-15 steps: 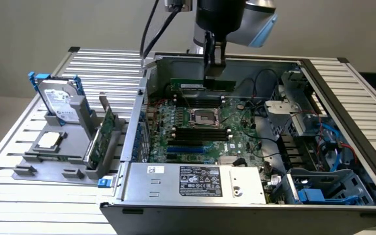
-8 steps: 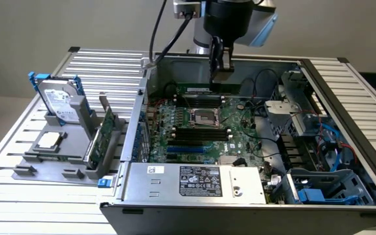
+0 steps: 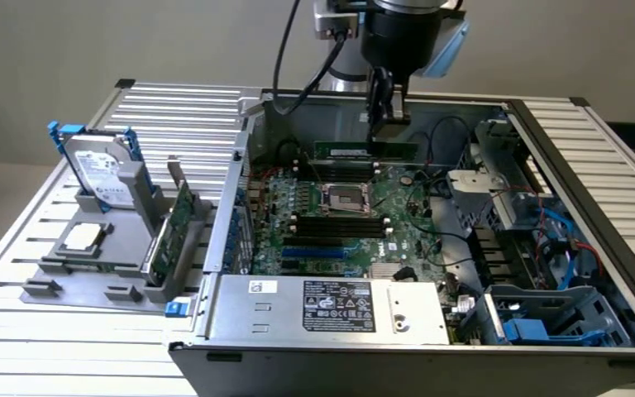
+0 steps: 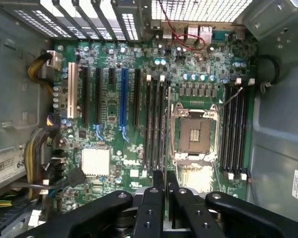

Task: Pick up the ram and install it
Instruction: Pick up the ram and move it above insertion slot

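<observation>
The ram [image 3: 364,150] is a long thin green stick hanging level inside the open computer case, just above the motherboard [image 3: 406,236] near its far bank of black slots [image 3: 346,169]. My gripper [image 3: 385,122] reaches down from above and is shut on the stick's top edge. In the wrist view my gripper [image 4: 165,181] has its black fingers [image 4: 158,182] nearly together, looking down on the board, over the edge of the slot bank [image 4: 156,124] beside the empty processor socket [image 4: 196,134]. A second slot bank [image 4: 236,129] lies on the socket's other side.
On the exterior view's left a grey holder [image 3: 86,281] carries a hard drive [image 3: 102,174], a square silver processor [image 3: 83,237] and a green expansion card [image 3: 174,231]. The power supply [image 3: 329,306] fills the case front. Drive cages and cables [image 3: 538,248] crowd the exterior view's right.
</observation>
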Robot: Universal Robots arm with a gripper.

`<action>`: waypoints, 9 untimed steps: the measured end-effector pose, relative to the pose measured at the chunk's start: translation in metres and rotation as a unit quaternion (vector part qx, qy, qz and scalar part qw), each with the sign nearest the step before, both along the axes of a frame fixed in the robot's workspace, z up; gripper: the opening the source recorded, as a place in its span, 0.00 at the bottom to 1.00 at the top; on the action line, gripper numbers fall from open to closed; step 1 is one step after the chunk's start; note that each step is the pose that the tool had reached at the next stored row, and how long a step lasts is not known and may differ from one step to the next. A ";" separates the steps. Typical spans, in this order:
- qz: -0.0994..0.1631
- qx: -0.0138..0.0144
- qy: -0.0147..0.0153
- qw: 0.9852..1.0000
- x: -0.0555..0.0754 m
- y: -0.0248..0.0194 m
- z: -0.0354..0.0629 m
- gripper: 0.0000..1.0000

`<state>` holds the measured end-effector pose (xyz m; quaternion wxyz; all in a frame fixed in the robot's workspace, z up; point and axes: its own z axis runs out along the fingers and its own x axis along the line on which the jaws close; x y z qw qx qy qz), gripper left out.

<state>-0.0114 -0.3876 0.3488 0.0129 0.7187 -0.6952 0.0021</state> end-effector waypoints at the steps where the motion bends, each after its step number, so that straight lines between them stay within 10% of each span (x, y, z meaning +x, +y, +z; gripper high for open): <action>1: 0.000 0.000 0.000 1.000 0.000 0.0003 -0.0012 0.14; 9: -0.012 -0.004 0.000 1.000 -0.002 0.0003 -0.0093 0.14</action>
